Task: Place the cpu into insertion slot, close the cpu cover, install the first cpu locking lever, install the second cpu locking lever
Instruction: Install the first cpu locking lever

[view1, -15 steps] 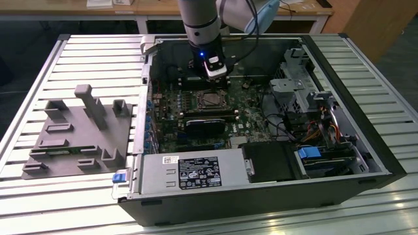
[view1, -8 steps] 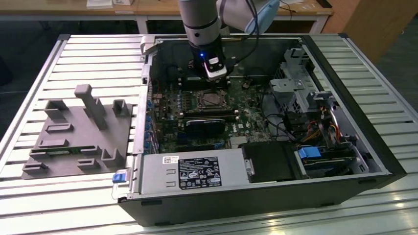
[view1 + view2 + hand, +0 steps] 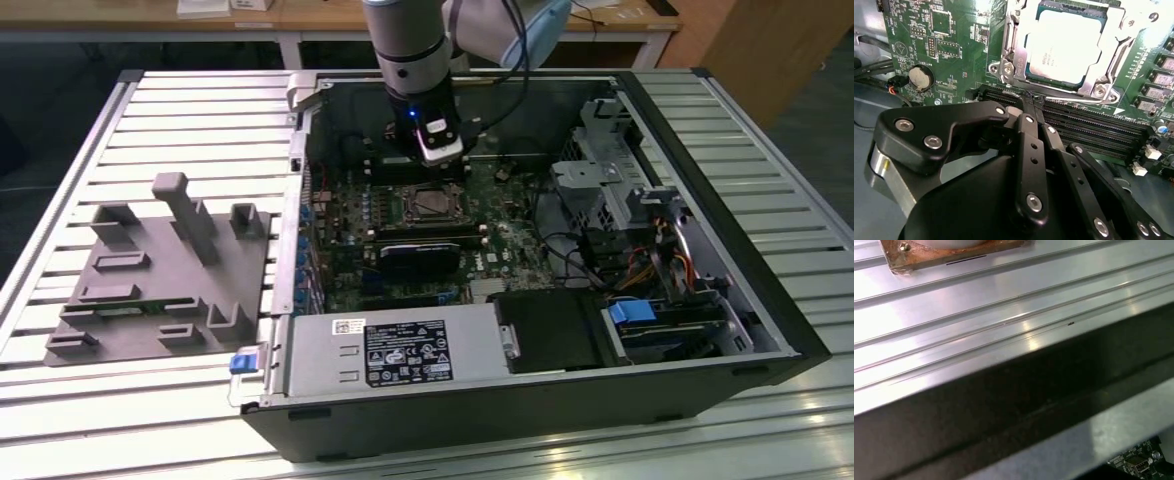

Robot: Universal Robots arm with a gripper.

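In the second wrist view the cpu point(image 3: 1064, 42), a pale silver square, lies in the insertion slot. The silver cpu cover point(image 3: 1114, 55) lies flat around it as a frame. My gripper point(image 3: 1030, 100) is shut, its black fingers point(image 3: 1026, 150) pressed together with nothing between them. Their tips hover over the memory slots just beside the socket's edge. In the exterior view the gripper point(image 3: 441, 170) hangs inside the open computer case, right behind the insertion slot point(image 3: 430, 203). I cannot tell how the locking levers stand.
A grey power supply box point(image 3: 387, 350) fills the case's front, with a black finned block point(image 3: 420, 258) between it and the socket. A drive cage point(image 3: 627, 190) and cables lie on the exterior view's right. A grey fixture tray point(image 3: 160, 270) sits on the slatted metal table point(image 3: 979, 305).
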